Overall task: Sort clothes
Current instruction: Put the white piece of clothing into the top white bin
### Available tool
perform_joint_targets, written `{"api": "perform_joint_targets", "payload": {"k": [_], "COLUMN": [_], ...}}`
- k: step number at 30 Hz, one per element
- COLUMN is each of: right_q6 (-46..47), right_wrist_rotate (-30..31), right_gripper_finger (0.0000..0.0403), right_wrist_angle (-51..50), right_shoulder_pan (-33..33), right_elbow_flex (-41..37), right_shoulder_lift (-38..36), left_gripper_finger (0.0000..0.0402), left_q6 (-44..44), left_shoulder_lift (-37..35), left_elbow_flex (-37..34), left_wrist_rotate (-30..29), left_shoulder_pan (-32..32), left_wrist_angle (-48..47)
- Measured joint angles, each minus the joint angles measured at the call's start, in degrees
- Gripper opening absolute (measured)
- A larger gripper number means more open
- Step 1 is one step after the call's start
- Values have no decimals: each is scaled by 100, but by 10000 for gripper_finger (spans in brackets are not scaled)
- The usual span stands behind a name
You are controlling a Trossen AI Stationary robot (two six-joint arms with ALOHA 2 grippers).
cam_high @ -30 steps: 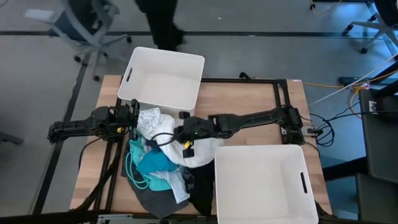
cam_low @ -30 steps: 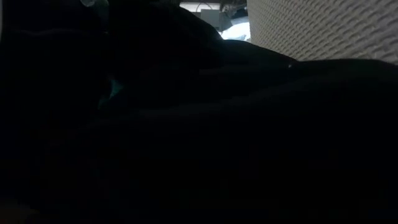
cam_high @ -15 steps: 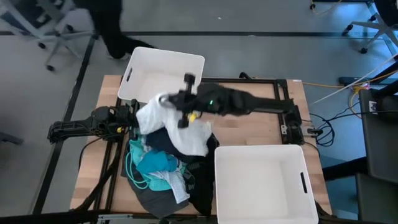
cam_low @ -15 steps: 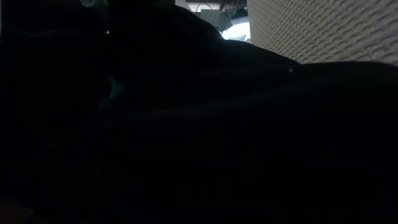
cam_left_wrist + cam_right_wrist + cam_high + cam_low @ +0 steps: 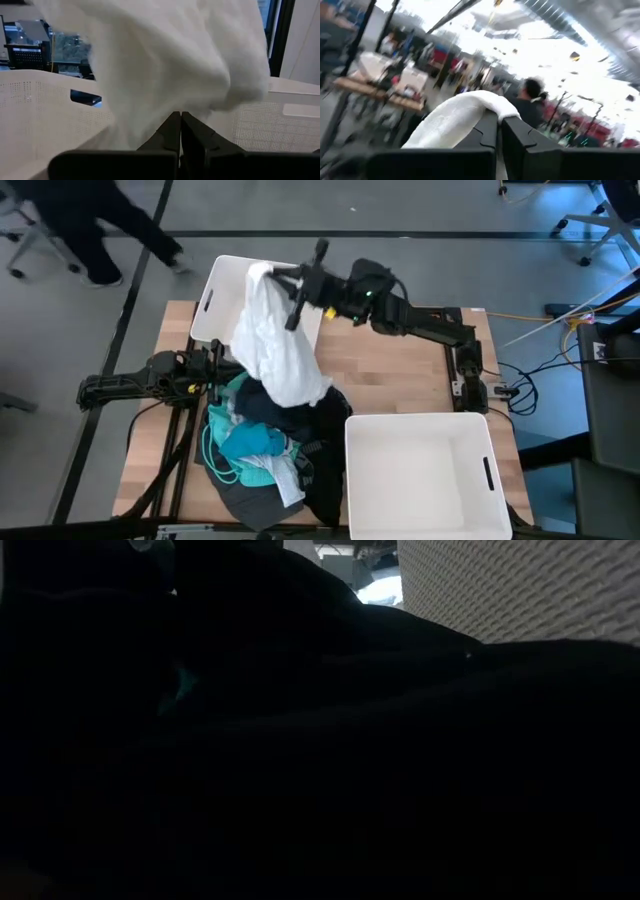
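A white garment hangs from my right gripper, which is raised above the far-left white bin and shut on the cloth. It also shows in the right wrist view and in the left wrist view. A heap of clothes, teal, blue, dark grey and black, lies on the table's near left. My left gripper is shut and empty at the table's left, beside the heap. The low view is dark, blocked by black cloth. My right gripper pinches a gathered fold at the white garment's upper end between its two fingers. The fingers reach roughly level from the table's right side. The garment hangs slack below the fingers, and its lower end is clear of the heap.
A second white bin stands at the table's near right. The wooden table top shows between the two bins. A person walks on the floor beyond the table's far left.
My right gripper has risen from the heap and swung toward the table's far edge, over the far-left bin, carrying the white garment. The garment has been drawn up out of the heap and now hangs stretched out, with its lower end clear of the heap.
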Motion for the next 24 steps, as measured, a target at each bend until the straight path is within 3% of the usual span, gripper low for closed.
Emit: {"api": "perform_joint_targets", "payload": {"k": [6, 11, 15, 19, 24], "right_q6": [-2, -7, -37, -35, 318], "right_wrist_rotate": [-27, -548, -611, -611, -611], "right_gripper_finger": [13, 13, 13, 14, 14], "right_wrist_angle": [1053, 2304, 2963, 3031, 2089], "right_shoulder_pan": [-199, -413, -615, -869, -1123], "right_elbow_flex": [0, 0, 4, 4, -4], "right_shoulder_lift": [-7, 7, 66, 126, 228], "left_gripper_finger": [4, 4, 4, 4, 4], "left_q6": [0, 0, 0, 10, 37], "left_shoulder_lift": [0, 0, 0, 0, 2], "left_elbow_flex": [0, 0, 0, 0, 0], "left_wrist_rotate": [1, 1, 1, 4, 4], "left_shoulder_pan": [0, 0, 0, 0, 2], "left_wrist_angle": [6, 9, 10, 18, 26]}}
